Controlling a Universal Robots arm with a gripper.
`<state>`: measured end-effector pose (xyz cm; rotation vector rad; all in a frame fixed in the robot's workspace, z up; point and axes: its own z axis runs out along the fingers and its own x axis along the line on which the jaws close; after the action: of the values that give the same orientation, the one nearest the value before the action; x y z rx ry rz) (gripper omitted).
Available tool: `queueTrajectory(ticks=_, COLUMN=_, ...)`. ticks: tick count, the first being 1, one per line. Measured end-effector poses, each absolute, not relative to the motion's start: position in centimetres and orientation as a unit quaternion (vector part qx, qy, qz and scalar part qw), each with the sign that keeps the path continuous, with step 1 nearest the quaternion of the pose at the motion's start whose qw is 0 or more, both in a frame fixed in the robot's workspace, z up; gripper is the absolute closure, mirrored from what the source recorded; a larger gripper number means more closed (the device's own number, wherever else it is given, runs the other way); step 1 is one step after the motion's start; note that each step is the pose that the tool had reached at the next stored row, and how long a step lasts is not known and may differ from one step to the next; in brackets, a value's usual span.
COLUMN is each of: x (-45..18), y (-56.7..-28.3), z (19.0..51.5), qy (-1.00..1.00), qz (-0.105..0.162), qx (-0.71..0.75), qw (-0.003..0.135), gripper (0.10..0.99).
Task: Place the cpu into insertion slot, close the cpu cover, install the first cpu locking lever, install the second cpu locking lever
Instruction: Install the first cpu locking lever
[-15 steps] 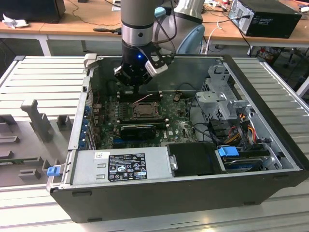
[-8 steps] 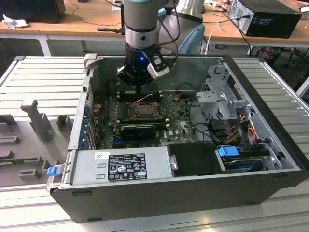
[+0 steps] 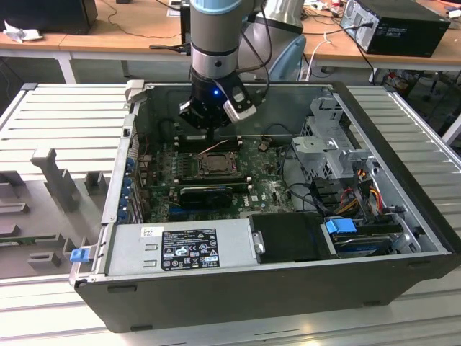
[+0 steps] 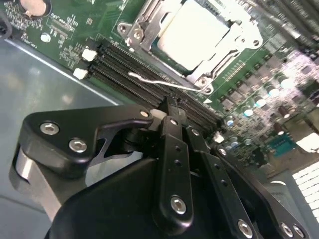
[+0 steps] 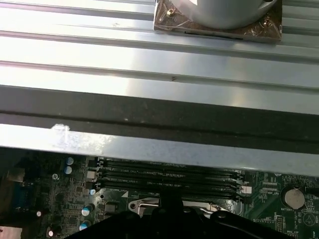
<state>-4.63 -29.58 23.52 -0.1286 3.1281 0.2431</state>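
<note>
While we are hovering with the jaws closed on nothing, just beside the loose locking lever (image 4: 149, 79), the cpu (image 4: 197, 32) is sitting in its socket under the cover (image 4: 141, 31). We are judging that the thin lever could be slipping off the jaws onto the memory slots (image 4: 124, 69). The case wall (image 5: 149, 114) is crowding one side, leaving room upward.

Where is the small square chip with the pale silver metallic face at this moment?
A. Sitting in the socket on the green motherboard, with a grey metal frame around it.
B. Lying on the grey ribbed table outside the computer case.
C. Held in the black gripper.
A: in the second wrist view the small square pale silver cpu sits on the green motherboard, ringed by the grey metal cover frame, apart from the black gripper.
</note>
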Motion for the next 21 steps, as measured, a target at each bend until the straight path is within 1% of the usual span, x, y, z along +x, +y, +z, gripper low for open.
queueTrajectory(ticks=21, x=-2.0, y=-29.4, z=21.5, qy=0.996, qz=0.077, qx=-0.04, qw=0.001, gripper=0.98)
